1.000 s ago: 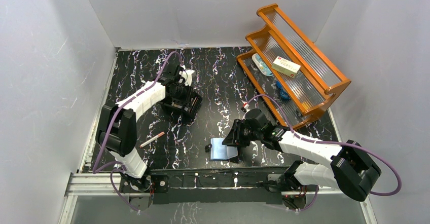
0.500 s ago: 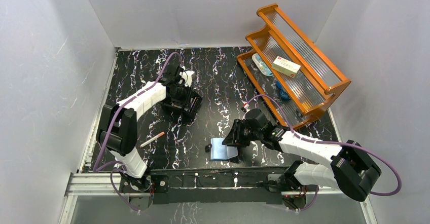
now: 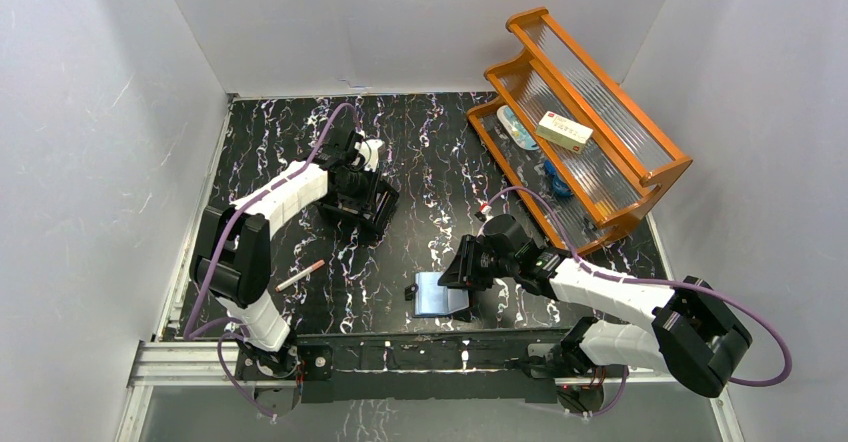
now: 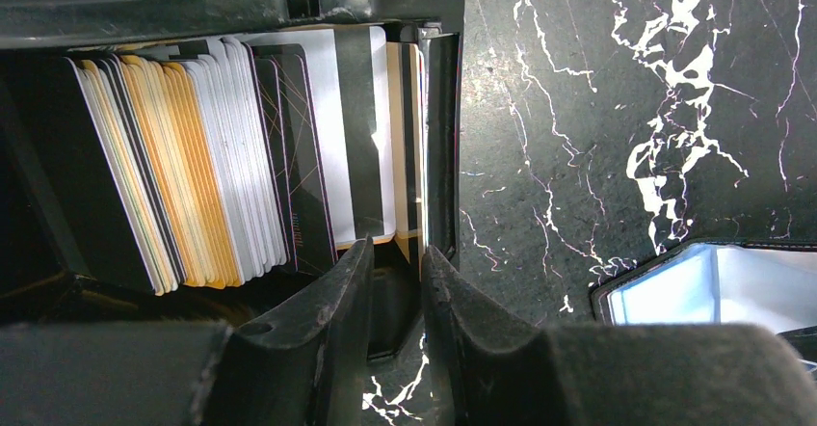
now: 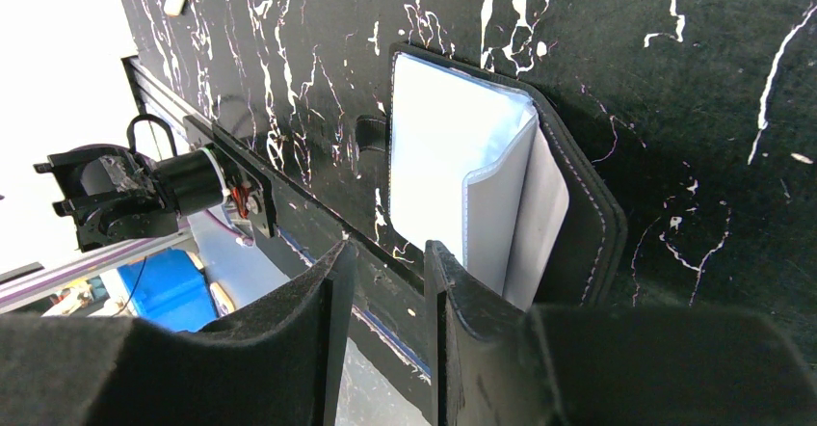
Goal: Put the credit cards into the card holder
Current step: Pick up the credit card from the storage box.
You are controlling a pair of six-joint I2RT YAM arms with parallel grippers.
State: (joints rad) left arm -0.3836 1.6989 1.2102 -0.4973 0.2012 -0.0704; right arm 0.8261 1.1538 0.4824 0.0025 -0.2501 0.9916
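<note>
Now, left gripper (image 4: pixel 395 257) at credit cards (image 4: pixel 193 156), toward left edge.
Grip unclear; right gripper (image 5: pixel 385 252) slightly parted, by front-edge card holder (image 5: pixel 588 214).

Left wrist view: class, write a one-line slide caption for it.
Left pincer at the end of a black box of upright credit cards; card holder open at lower right.

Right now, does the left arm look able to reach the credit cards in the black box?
Probably yes: the left gripper hangs right at the open box, with nothing covering the credit cards.
</note>
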